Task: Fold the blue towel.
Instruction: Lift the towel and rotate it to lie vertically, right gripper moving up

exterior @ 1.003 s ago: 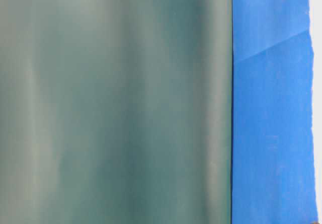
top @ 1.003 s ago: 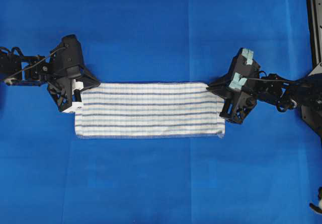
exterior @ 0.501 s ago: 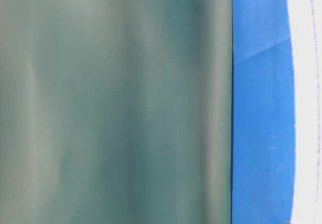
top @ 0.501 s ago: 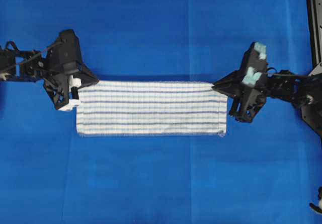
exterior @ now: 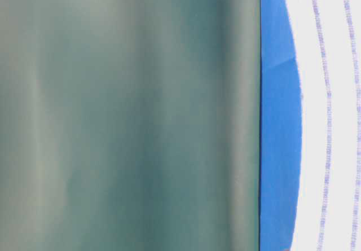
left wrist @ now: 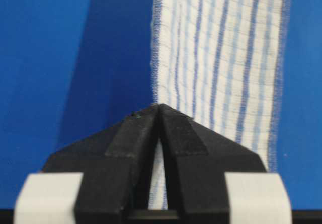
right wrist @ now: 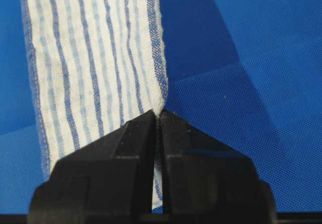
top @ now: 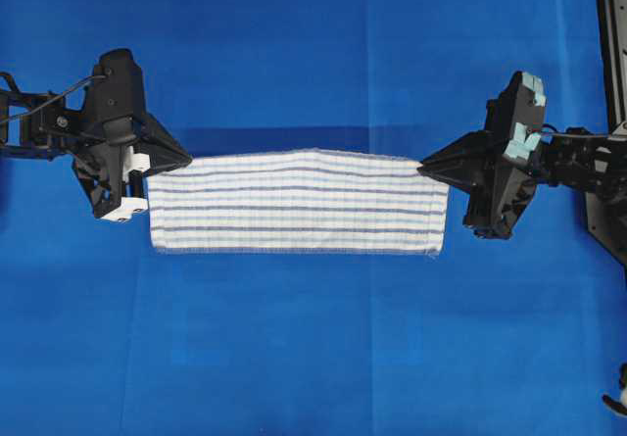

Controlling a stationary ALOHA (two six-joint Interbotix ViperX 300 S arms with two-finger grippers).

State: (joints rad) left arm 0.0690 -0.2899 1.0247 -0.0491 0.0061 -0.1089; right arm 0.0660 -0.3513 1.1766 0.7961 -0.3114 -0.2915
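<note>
1. The blue towel (top: 297, 202) – white cloth with thin dark-blue and light-blue stripes – stretches as a long band across the middle of the overhead view, from 9 o'clock to 3 o'clock.

2. The left gripper (top: 179, 161) sits at the towel's 9 o'clock end, at its upper corner. In the left wrist view its two black fingers (left wrist: 135, 133) are pressed together with the towel's hemmed edge pinched between the tips – clamped on the cloth.

3. The right gripper (top: 423, 168) sits at the 3 o'clock end, also at the upper corner. In the right wrist view its fingers (right wrist: 136, 133) meet on a gathered bit of the towel's corner, so this claw is likewise clamped on the cloth.

4. The towel's upper edge bows slightly toward 12 o'clock between the two grippers. A darker shadow lies on the table cover (top: 313, 54) just beyond that edge, so that edge is raised off the surface.

5. The towel's lower hem runs straight toward 6 o'clock of the grippers; whether it rests on the cover cannot be told.

6. In the table-level view a blurred grey-green surface (exterior: 130, 115) fills most of the picture; at the 3 o'clock side a strip of blue cover shows, with the striped towel beyond it.
</note>
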